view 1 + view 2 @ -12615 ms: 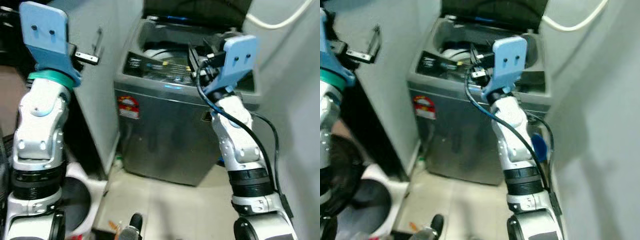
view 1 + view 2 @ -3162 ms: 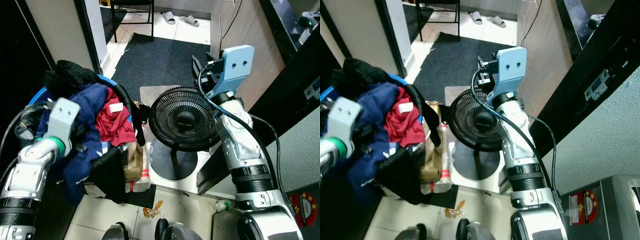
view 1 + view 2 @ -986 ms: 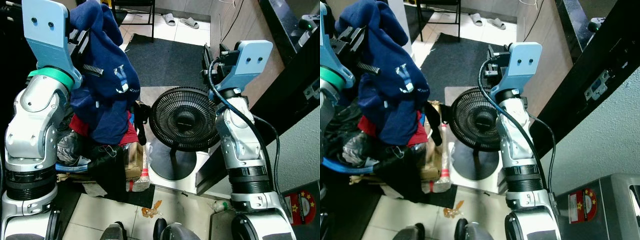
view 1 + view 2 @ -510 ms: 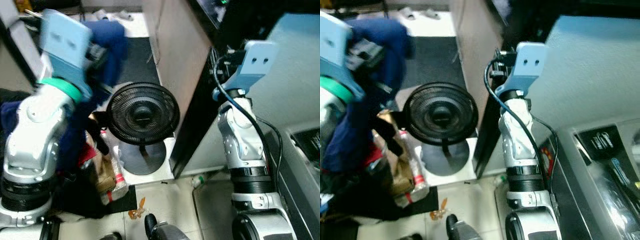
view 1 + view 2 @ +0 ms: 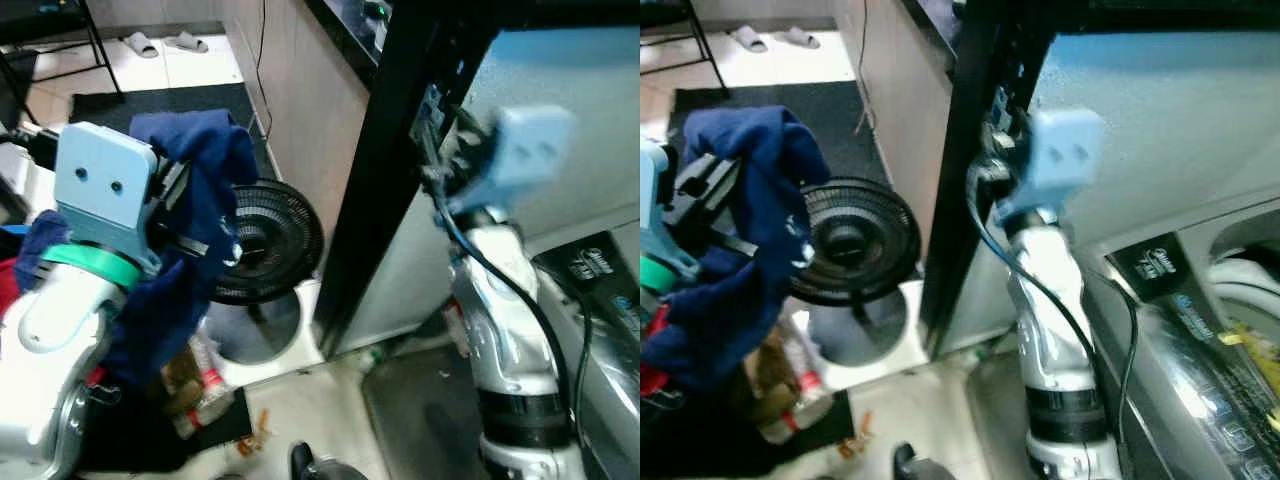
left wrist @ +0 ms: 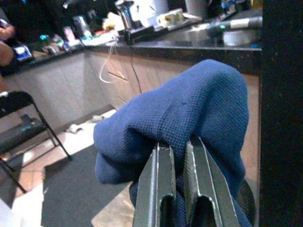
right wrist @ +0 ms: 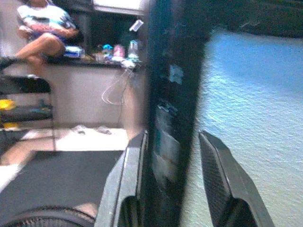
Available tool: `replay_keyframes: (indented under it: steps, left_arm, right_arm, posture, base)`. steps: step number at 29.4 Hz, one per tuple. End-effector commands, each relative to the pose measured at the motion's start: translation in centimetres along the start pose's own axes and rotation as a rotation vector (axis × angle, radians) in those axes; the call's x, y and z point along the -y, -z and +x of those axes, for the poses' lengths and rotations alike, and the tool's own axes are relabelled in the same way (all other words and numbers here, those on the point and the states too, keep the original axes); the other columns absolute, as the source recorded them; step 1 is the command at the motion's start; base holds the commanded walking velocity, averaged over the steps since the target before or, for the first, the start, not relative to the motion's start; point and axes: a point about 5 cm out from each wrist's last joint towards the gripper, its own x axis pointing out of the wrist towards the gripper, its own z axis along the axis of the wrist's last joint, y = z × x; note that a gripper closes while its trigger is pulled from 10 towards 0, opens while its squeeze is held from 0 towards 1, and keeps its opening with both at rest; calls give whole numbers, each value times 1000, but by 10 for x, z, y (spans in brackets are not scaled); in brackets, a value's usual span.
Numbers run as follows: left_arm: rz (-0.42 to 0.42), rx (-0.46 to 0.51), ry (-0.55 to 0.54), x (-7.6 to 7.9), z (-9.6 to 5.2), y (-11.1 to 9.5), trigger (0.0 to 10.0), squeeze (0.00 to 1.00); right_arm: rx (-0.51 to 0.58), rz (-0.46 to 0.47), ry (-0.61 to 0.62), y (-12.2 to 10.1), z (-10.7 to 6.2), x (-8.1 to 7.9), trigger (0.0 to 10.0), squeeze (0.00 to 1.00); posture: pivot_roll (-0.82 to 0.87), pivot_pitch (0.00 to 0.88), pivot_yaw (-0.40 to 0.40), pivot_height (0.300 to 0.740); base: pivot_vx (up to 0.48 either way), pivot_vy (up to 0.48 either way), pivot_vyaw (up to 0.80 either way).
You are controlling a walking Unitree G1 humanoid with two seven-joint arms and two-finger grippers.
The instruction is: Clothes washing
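My left gripper (image 6: 177, 142) is shut on a dark blue garment (image 5: 200, 190), held up in front of me at the left. The cloth (image 5: 710, 310) bulges over the fingertips (image 6: 161, 150) and hangs down past the arm. My right gripper (image 7: 173, 137) is raised at chest height, open and holding nothing, and points at a black door frame (image 5: 390, 150) and a pale textured wall. The grey washing machine (image 5: 1185, 340) stands at the right edge, with its control panel and part of the white tub rim (image 5: 1245, 275) showing.
A black floor fan (image 5: 272, 238) stands on a white base just behind the garment. Bottles and bags (image 5: 200, 390) lie on the tiled floor at the left. A person (image 7: 42, 26) sits at a distant counter, near a folding chair (image 6: 23, 127).
The camera has swung right, bringing the door frame and the washing machine further into view. The left gripper still holds the blue garment. The right gripper stays raised and open.
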Motion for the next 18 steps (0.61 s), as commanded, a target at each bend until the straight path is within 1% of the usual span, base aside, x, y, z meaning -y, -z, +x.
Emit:
replay_keyframes:
  steps: [1,3,4,5,7,8,9,12,13,18]
  left_arm:
    - [4,45,31,3,4,-6,10000,0]
    - [4,45,31,3,4,-6,10000,0]
    - [5,54,49,5,8,-6,10000,0]
    - [5,54,49,5,8,-6,10000,0]
    - [-5,65,69,10,16,-7,10000,0]
    - [-5,65,69,10,16,-7,10000,0]
    - [-8,66,71,10,18,-8,10000,0]
    - [-16,62,62,9,18,-10,10000,0]
    - [-18,63,53,6,18,-11,10000,0]
    - [-23,81,23,-1,21,-16,10000,0]
  right_arm:
    - [10,-53,-17,-7,-9,0,10000,0]
    - [10,-53,-17,-7,-9,0,10000,0]
    - [28,-105,-14,-9,-12,1,10000,0]
    - [28,-105,-14,-9,-12,1,10000,0]
    - [85,-250,27,-14,-15,6,10000,0]
    - [85,-250,27,-14,-15,6,10000,0]
    - [92,-279,44,-17,-17,10,10000,0]
    - [86,-284,60,-21,-18,13,10000,0]
    - [87,-269,63,-24,-15,13,10000,0]
    - [85,-233,80,-28,-7,12,10000,0]
  posture:
    - [91,110,-7,740]
    - [91,110,-7,740]
    - [86,106,0,740]
    - [86,106,0,740]
    - [69,96,18,740]
    - [69,96,18,740]
    - [68,93,22,740]
    - [64,92,23,740]
    - [69,88,20,740]
    - [82,81,12,740]
  base:
    - [0,0,-800]
    - [0,0,-800]
    - [0,0,0]
    - [0,0,0]
    - [0,0,0]
    - [0,0,0]
    - [0,0,0]
    - [0,0,0]
    - [0,0,0]
    - [0,0,-800]
